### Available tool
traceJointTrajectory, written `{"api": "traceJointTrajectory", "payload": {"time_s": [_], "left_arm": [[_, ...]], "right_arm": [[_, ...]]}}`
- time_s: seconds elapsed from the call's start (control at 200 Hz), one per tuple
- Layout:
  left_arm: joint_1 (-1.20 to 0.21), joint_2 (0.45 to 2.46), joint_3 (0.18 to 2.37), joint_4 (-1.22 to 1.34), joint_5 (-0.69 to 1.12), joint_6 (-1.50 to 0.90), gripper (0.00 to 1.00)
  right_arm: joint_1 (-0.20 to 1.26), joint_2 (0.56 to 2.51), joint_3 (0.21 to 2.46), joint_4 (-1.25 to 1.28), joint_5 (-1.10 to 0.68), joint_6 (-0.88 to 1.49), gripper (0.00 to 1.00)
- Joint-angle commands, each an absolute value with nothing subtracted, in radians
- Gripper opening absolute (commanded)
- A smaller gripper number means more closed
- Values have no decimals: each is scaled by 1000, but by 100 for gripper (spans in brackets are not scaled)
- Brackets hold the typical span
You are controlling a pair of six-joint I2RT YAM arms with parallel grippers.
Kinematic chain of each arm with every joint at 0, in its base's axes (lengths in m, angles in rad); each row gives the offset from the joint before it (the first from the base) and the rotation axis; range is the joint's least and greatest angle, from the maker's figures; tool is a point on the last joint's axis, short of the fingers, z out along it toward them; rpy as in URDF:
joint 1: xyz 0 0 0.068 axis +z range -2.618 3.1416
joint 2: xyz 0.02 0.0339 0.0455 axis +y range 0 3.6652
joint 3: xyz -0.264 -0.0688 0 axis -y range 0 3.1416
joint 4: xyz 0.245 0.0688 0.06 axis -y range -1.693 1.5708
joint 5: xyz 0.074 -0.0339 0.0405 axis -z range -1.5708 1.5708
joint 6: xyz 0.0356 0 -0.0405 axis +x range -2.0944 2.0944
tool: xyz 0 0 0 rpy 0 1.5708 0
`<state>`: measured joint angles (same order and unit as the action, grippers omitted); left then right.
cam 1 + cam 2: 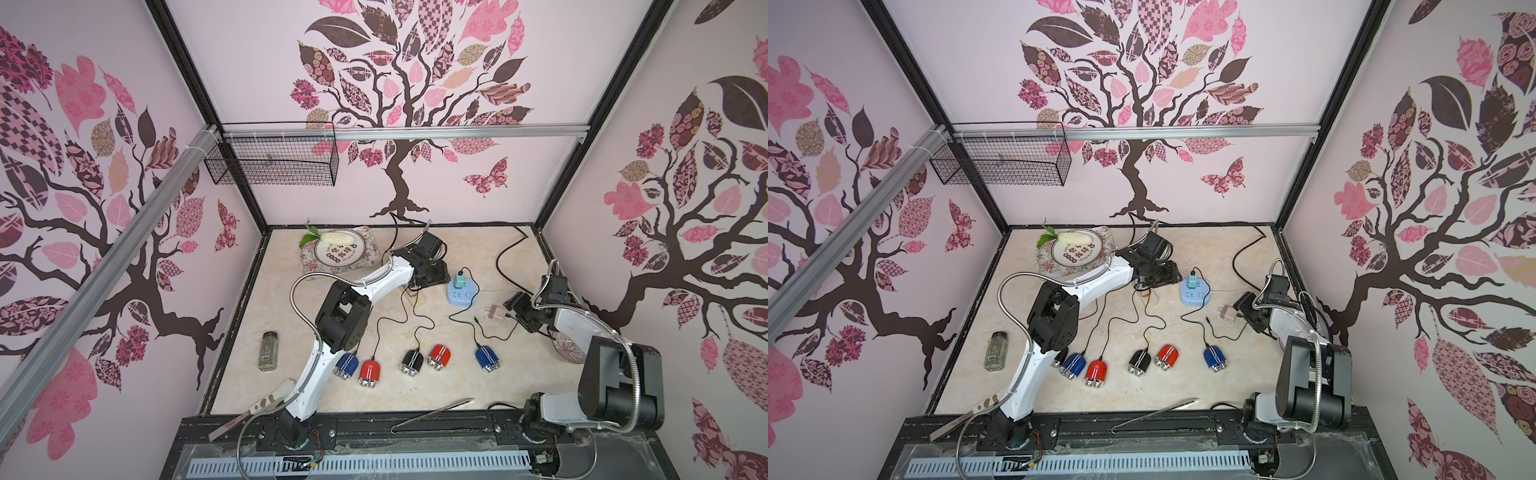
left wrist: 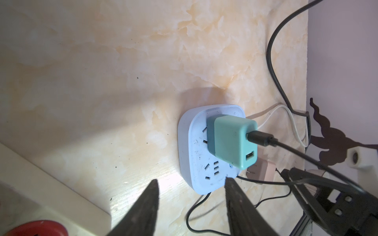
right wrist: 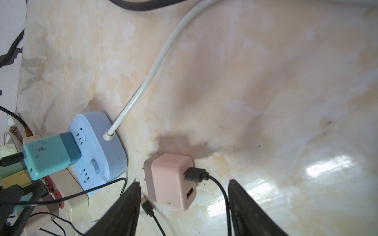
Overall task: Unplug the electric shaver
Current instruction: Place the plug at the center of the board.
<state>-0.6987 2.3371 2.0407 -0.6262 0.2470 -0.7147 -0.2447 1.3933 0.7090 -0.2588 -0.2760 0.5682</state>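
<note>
Several small electric shavers (image 1: 412,361), blue, red and black, lie in a row near the table's front, their black cables running back. A teal adapter (image 2: 231,141) with a black cable sits plugged into the light blue power strip (image 1: 462,294). A pink adapter (image 3: 170,179) lies unplugged on the table to the right of the strip, a black cable in its port. My left gripper (image 2: 191,180) is open just short of the strip, holding nothing. My right gripper (image 3: 184,182) is open, its fingers either side of the pink adapter without touching it.
A plate with cabbage (image 1: 340,249) rests on a floral tray at the back left. A spice jar (image 1: 268,351) stands at the left. Tongs (image 1: 432,411) lie on the front edge. A beige power strip (image 3: 67,194) lies under my left arm. A glass bowl (image 1: 569,351) sits under my right arm.
</note>
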Motion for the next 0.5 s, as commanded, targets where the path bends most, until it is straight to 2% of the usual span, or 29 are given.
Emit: {"api": "traceJointTrajectory", "payload": {"time_s": [0.0,0.155,0.35,0.495], "left_arm": [[-709,2269,2088,-639,223,-691,63],[-720,2246,2088,-643,219,-683,66],[-749,2202,2086,-662,199,-669,62],[-790,2148,2055,-686,143,-652,60]], "right_arm": [[-250,1345,752,-308,-235,560,70],[-250,1288,757,-333,-221,558,70],[-234,1207,784,-379,-253,530,69],[-150,1162,830,-443,-198,506,69]]}}
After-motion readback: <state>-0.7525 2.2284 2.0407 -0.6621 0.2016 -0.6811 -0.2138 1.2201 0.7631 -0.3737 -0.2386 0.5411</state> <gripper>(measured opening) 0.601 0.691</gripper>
